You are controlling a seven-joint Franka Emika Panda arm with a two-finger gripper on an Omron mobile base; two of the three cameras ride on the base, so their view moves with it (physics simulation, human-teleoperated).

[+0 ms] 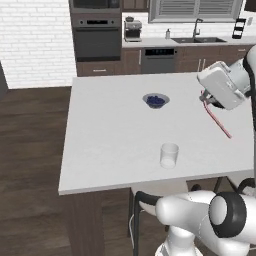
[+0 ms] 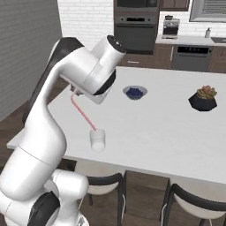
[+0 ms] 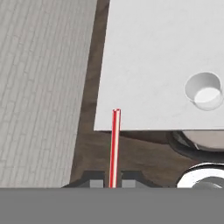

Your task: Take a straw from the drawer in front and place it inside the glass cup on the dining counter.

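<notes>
Hand [image 3: 112, 180] pinches the straw [image 3: 115, 144] (slanting down), free end over the dining counter [image 3: 166, 52].

End effector [image 3: 113, 180] clamped shut, arm raised.

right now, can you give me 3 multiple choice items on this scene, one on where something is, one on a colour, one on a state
1. Where does the glass cup stand?
A. near the dining counter's front edge
B. beside the sink
C. on the floor

2. What colour is the straw?
A. green
B. pinkish-red
C. black

3. What is the gripper doing?
A. open above the bowl
B. shut on the cup
C. shut on the straw

Key: 1 A, the cup sits by the near edge of the white top. 2 B, both base views show a pinkish-red stick. 3 C, the hand view shows the straw rising from between the fingertips.
</notes>
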